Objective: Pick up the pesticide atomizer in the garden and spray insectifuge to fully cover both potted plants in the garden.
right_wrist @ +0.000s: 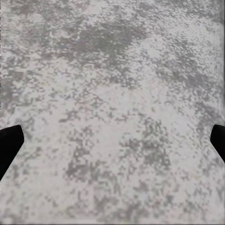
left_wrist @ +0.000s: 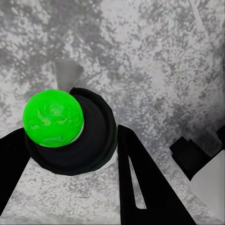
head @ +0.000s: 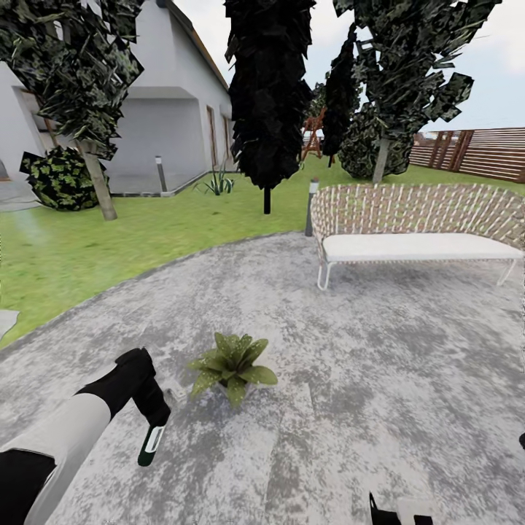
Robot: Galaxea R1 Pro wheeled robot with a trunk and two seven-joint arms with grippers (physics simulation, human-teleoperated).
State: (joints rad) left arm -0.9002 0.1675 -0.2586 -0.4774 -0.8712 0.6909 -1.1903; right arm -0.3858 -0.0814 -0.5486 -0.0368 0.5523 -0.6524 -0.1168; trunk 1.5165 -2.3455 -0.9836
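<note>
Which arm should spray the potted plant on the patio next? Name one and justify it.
Left. Its pincer is shut on the pesticide atomizer, hanging just beside the potted plant. The right pincer is open, holds nothing and sits over bare paving.

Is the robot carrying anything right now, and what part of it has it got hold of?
Yes. The left gripper holds the atomizer by its upper part, the bottle hanging down below the fingers. The right gripper is open over bare paving, holding nothing.
</note>
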